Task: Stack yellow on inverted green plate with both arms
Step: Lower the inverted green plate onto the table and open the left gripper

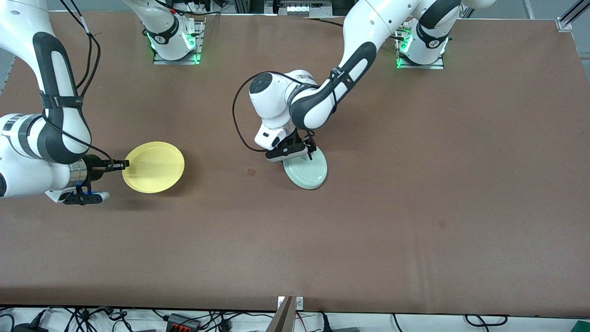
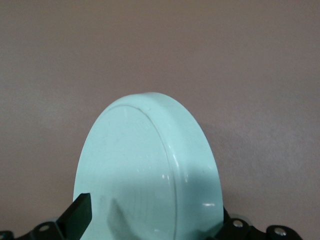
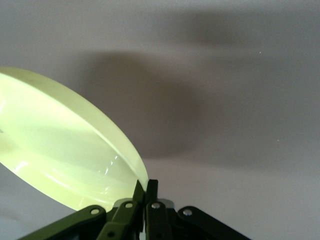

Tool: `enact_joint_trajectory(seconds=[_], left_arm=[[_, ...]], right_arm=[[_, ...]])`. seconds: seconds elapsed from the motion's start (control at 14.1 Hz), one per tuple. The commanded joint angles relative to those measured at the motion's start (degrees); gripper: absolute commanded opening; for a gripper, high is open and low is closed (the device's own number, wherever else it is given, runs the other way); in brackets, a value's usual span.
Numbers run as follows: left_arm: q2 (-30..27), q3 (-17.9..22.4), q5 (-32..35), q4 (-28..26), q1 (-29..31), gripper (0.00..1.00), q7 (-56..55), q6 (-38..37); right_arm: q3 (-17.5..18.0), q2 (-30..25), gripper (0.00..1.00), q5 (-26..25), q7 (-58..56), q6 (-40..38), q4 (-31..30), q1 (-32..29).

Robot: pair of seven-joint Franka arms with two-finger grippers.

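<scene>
The yellow plate (image 1: pixel 154 167) hangs tilted over the table near the right arm's end and casts a shadow. My right gripper (image 1: pixel 123 163) is shut on its rim, which the right wrist view (image 3: pixel 148 187) shows pinched beside the plate (image 3: pixel 60 150). The green plate (image 1: pixel 306 171) is at mid-table, tipped up with its underside toward the left wrist camera (image 2: pixel 135 165). My left gripper (image 1: pixel 302 153) straddles its upper edge with spread fingers (image 2: pixel 80 215). One finger stands off the underside and throws a shadow on it. The other finger is mostly hidden by the rim.
The brown table (image 1: pixel 415 207) carries a small dark mark (image 1: pixel 251 172) beside the green plate. Both arm bases (image 1: pixel 175 44) stand along the edge farthest from the front camera. Cables lie past the nearest edge (image 1: pixel 184 320).
</scene>
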Motion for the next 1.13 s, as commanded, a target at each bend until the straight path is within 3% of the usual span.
enact_joint_trajectory(seconds=[0.0,0.28,0.57,0.92,1.06], left_arm=[[-0.63,-0.43,-4.23,-0.83,2.57,1.00,0.09,1.98],[0.51,-0.43,-5.38,-1.36,5.12,1.00,0.09,3.73],[-0.19,-0.51,-11.17,-1.28,6.44,1.00,0.09,6.64],[-0.10,-0.60,-17.16,-1.54,8.11,1.00,0.09,14.89],[0.16,-0.60,-17.17,-4.16,8.90,1.00,0.00,19.88]], right_arm=[[0.33,0.34,0.00,-0.45,-1.11,-0.60,1.00,-0.83],[0.33,0.34,0.00,-0.36,-1.11,-0.60,1.00,-0.92],[0.33,0.52,0.00,-0.36,-1.11,-0.51,1.00,-0.83],[0.33,0.69,0.00,-0.45,-1.11,-0.51,1.00,-0.83],[0.33,0.69,0.00,-0.45,-1.11,-0.51,1.00,-0.83]])
